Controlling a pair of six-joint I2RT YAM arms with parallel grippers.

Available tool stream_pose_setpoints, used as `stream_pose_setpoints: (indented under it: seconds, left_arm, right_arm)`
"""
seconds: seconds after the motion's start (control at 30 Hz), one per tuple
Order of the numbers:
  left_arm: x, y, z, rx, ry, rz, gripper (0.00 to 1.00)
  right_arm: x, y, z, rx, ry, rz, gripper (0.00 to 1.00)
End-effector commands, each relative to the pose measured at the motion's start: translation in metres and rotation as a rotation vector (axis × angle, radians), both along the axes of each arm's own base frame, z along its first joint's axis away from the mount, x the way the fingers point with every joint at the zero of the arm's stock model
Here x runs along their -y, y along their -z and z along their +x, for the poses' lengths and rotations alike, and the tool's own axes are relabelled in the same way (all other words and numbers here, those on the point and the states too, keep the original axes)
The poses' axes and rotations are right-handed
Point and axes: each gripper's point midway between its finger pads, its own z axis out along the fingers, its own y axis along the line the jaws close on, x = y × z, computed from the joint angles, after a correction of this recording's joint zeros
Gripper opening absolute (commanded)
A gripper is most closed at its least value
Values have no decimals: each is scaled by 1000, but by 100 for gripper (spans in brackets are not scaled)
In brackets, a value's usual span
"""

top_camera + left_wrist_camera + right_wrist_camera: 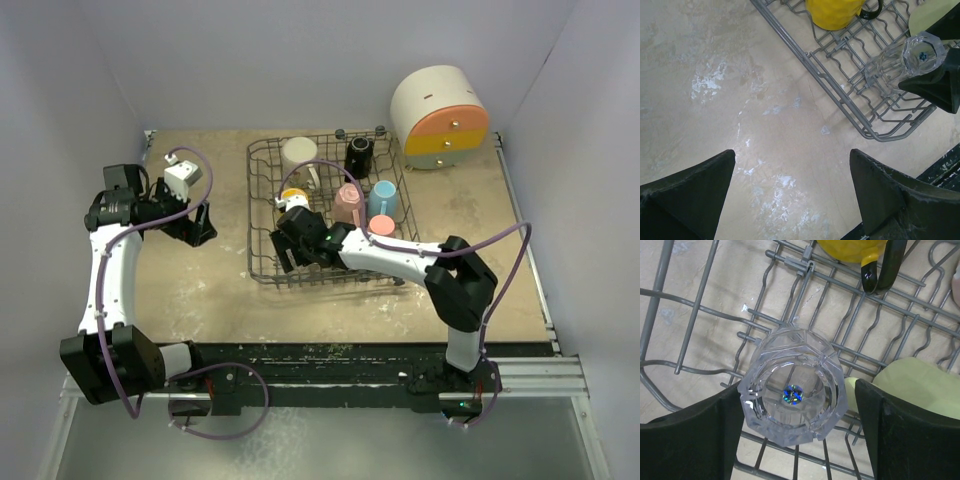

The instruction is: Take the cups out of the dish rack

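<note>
Surroundings: round white container with orange and yellow drawers (440, 115) stands on the table (715, 75) at the far right, well apart from both arms.
Dish rack (262, 230): centre of the table, far half.
Rack contents, far row: cream cup (300, 155) and black cup (360, 155).
Rack contents, middle: orange-yellow mug (852, 249) with a black handle, pink cup (348, 205) and light blue cup (383, 200).
Rack contents, near left corner: clear glass (792, 385) on the wires, one faceted end facing the right wrist camera. Whether it is upright or tilted cannot be told.
Obstructions: yellow-green cup (912, 385) lies just beside the glass, close against one finger. The orange-yellow mug sits near, one row further in.
Right gripper (287, 248): inside the rack, jaws spread to either side of the clear glass. One finger (690, 440) looks to meet the glass wall. The other shows a narrow gap. No firm pinch seen.
Left gripper (792, 160): jaws spread wide over the table, just outside the rack's left side, holding nothing.
</note>
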Motion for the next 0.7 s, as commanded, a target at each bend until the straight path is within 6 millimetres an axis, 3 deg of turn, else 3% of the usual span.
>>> stream_pose_setpoints:
  seconds: [0.0, 0.17, 0.27, 0.47, 0.67]
  left_arm:
    - [9, -29, 9, 137, 63, -1, 99]
    - [12, -41, 7, 186, 92, 3, 99]
    - [13, -41, 4, 190, 110, 7, 99]
    - [28, -47, -10, 241, 206, -23, 99]
    - [55, -72, -27, 366, 367, -103, 99]
  right_arm:
    - [-17, -16, 8, 3, -6, 81, 83]
    - [-19, -20, 10, 10, -5, 80, 62]
    - [-20, -39, 13, 38, -7, 96, 44]
    - [-20, -111, 21, 66, -30, 228, 17]
    - [-12, -186, 14, 0, -174, 506, 16]
